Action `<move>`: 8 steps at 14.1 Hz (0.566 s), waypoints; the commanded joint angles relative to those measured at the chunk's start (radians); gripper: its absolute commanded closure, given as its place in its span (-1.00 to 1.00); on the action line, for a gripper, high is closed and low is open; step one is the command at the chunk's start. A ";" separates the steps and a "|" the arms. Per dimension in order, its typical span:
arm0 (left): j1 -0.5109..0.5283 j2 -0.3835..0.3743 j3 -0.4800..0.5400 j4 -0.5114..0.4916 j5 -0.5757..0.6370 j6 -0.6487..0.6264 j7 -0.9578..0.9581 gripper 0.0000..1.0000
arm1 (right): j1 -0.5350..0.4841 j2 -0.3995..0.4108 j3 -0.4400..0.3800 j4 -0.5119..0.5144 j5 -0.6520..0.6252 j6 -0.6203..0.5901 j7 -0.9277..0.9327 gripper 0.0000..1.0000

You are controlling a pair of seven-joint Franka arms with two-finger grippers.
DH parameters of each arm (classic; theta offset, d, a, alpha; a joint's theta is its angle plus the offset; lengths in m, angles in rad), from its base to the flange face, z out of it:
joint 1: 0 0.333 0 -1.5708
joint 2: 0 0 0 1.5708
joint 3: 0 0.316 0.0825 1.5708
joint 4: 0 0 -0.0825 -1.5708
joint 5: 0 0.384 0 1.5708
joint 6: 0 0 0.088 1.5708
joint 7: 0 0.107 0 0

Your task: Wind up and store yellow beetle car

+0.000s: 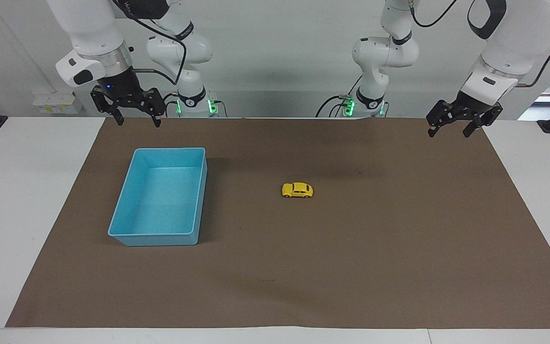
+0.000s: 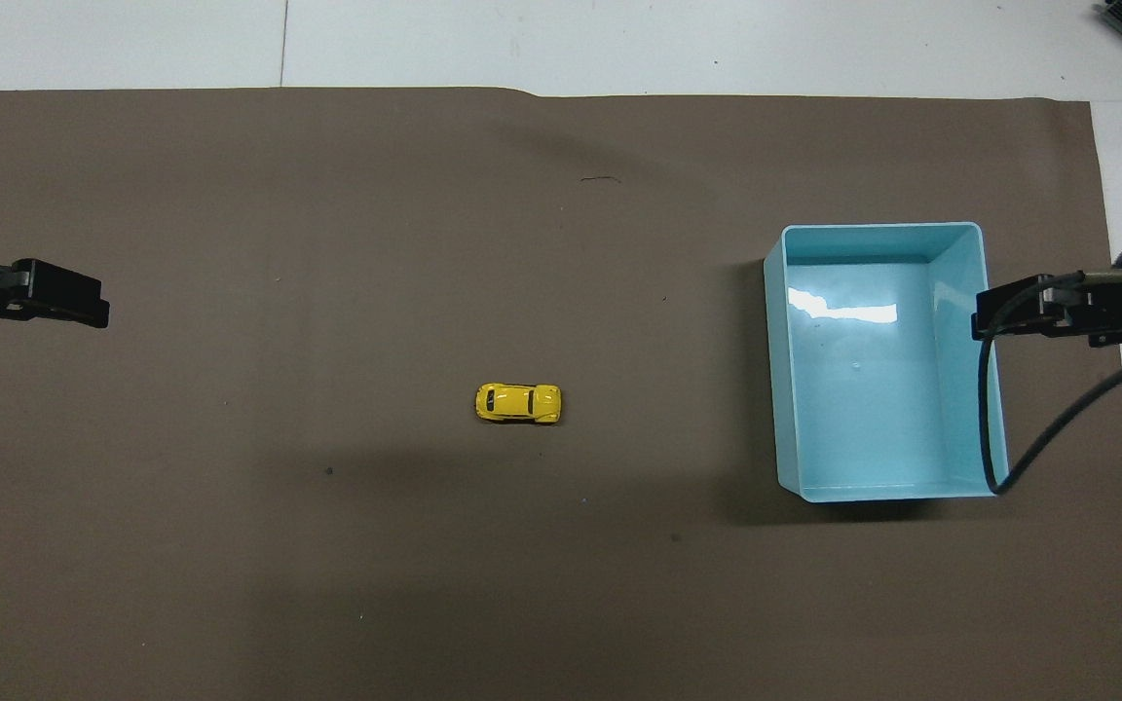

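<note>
On the brown mat (image 1: 351,267) that covers most of the white table (image 1: 12,215), the yellow beetle car (image 1: 297,190) stands on its wheels near the middle, by itself, with bare mat all around it; seen from overhead, the car (image 2: 518,402) lies lengthwise along the table, one end toward the left arm's end and the other toward the right arm's end; nothing touches it. Toward the right arm's end of the table sits the blue bin (image 1: 127,210), a light blue rectangular tub with nothing inside it, well apart from the car and at about the same distance from the robots; its long sides run away from the robots, and in the overhead view its floor (image 2: 863,380) shows a bright reflection.

Both arms wait, raised; the right gripper (image 1: 137,119) hangs over the mat's edge nearest the robots, just on the robots' side of the bin, its fingers spread apart and holding nothing; the left gripper (image 1: 450,130) hangs over the mat's corner at the left arm's end, its fingers likewise parted and empty; neither gripper is near the car. A black cable (image 2: 1019,428) from the right arm loops over the bin's rim in the overhead view.
</note>
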 commanded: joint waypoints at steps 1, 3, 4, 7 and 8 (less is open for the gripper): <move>0.014 -0.020 -0.011 -0.013 0.008 -0.008 -0.010 -1.00 | -0.015 0.000 0.006 0.006 0.021 -0.010 -0.019 -1.00; 0.012 -0.020 -0.011 -0.014 0.008 -0.008 -0.012 -1.00 | -0.013 0.000 0.006 0.006 0.021 -0.010 -0.019 -1.00; 0.012 -0.020 -0.011 -0.013 0.007 -0.008 -0.009 -1.00 | -0.013 0.000 0.006 0.006 0.021 -0.010 -0.019 -1.00; 0.006 -0.016 -0.012 -0.008 0.001 0.006 -0.012 -1.00 | -0.015 0.000 0.006 0.006 0.021 -0.010 -0.019 -1.00; 0.009 -0.017 -0.012 -0.011 0.001 0.013 -0.007 -1.00 | -0.013 0.000 0.006 0.006 0.021 -0.010 -0.019 -1.00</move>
